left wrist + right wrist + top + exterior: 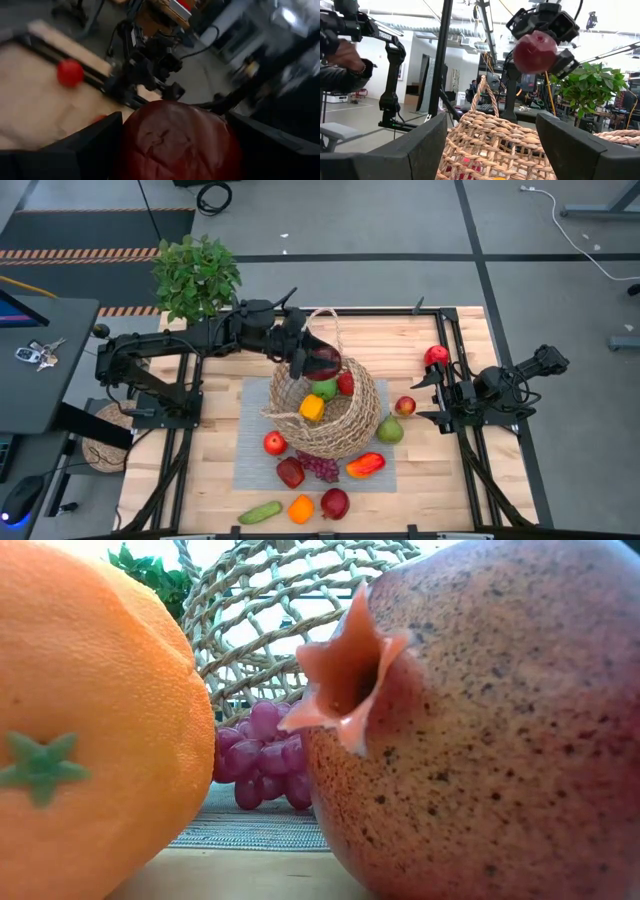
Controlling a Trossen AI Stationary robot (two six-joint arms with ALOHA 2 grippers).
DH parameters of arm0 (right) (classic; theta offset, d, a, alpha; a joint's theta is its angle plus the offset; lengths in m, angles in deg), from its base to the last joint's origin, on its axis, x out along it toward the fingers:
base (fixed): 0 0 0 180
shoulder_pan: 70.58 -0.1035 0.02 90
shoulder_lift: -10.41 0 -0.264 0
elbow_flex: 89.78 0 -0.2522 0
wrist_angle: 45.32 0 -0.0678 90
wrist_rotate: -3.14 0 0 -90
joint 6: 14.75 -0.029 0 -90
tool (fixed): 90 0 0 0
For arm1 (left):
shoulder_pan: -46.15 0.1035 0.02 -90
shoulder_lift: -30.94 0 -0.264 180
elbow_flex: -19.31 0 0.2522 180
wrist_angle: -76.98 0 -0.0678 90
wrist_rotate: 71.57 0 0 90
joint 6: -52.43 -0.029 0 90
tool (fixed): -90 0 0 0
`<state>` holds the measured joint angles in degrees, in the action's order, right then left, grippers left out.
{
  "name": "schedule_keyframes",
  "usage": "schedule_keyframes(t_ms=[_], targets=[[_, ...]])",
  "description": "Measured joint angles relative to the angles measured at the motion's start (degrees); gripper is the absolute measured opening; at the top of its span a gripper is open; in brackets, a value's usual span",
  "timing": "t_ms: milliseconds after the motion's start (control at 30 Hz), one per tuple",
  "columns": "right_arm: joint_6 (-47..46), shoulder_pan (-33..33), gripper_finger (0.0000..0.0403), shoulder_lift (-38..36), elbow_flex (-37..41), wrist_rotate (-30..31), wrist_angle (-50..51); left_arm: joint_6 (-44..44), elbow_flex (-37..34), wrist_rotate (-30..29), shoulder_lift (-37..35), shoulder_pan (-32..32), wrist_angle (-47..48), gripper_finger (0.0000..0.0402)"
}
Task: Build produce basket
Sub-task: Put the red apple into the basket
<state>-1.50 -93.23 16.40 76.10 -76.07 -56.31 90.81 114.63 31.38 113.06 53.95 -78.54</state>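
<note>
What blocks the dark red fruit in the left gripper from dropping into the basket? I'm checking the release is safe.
Nothing visible. The left gripper holds the dark red fruit above the basket, beside its looped handle, which is off to one side. Only fruit already inside lies below.

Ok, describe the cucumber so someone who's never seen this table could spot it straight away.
Start at the wicker basket in the middle of the table, then move towards the table's near edge, past the grey mat. The cucumber lies on bare wood beside the orange: it is the only long green piece, all its neighbours being round.
</note>
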Motion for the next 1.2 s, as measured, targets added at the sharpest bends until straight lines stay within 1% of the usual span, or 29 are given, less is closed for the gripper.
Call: schedule_keyframes(t_ms=[167, 233, 333, 400, 467, 500, 567, 633, 867, 967, 1000, 1067, 1200], targets=[[0.0, 0.0, 0.031, 0.0, 0.0, 0.0, 0.0, 18.58, 0.0, 0.0, 0.0, -0.07, 0.02, 0.0353], [0.0, -0.01, 0.031, 0.0, 0.0, 0.0, 0.0, 24.02, 0.0, 0.0, 0.0, -0.07, 0.04, 0.0353], [0.0, -0.01, 0.031, 0.0, 0.0, 0.02, 0.0, 26.95, 0.0, -0.03, 0.0, -0.07, 0.08, 0.0353], [0.0, 0.0, 0.031, -0.01, -0.01, 0.0, 0.0, 26.5, -0.02, -0.02, 0.0, -0.07, 0.07, 0.0353], [0.0, 0.0, 0.031, 0.0, 0.0, 0.0, 0.0, 23.82, 0.0, -0.05, 0.0, -0.05, 0.07, 0.0353], [0.0, 0.0, 0.031, 0.0, -0.02, 0.0, 0.0, 21.26, -0.02, -0.07, 0.0, 0.04, 0.07, 0.0353], [0.0, 0.0, 0.031, 0.0, 0.0, 0.0, 0.0, 12.39, -0.02, -0.46, 0.0, 0.08, 0.07, 0.0353], [0.0, -0.02, 0.031, 0.0, -0.02, 0.0, 0.0, 0.52, -0.02, -1.27, 0.0, 0.1, 0.07, 0.0353], [-0.01, -0.01, 0.031, -0.01, -0.01, 0.0, 0.0, -40.95, -0.02, -1.4, 0.0, 0.12, 0.09, 0.0353], [0.0, -0.01, 0.031, 0.0, -0.01, 0.01, 0.0, -54.61, -0.02, -1.5, 0.0, 0.12, 0.09, 0.0353], [0.0, -0.01, 0.031, -0.01, 0.0, 0.0, 0.0, -57.35, -0.02, -1.5, 0.0, 0.12, 0.09, 0.0353], [-0.02, 0.0, 0.031, 0.0, 0.0, 0.02, 0.0, -59.93, -0.02, -1.47, 0.0, 0.05, 0.01, 0.0353], [0.0, 0.0, 0.031, 0.0, -0.02, 0.0, 0.0, -59.96, -0.02, -1.45, 0.0, -0.05, -0.12, 0.0353]])
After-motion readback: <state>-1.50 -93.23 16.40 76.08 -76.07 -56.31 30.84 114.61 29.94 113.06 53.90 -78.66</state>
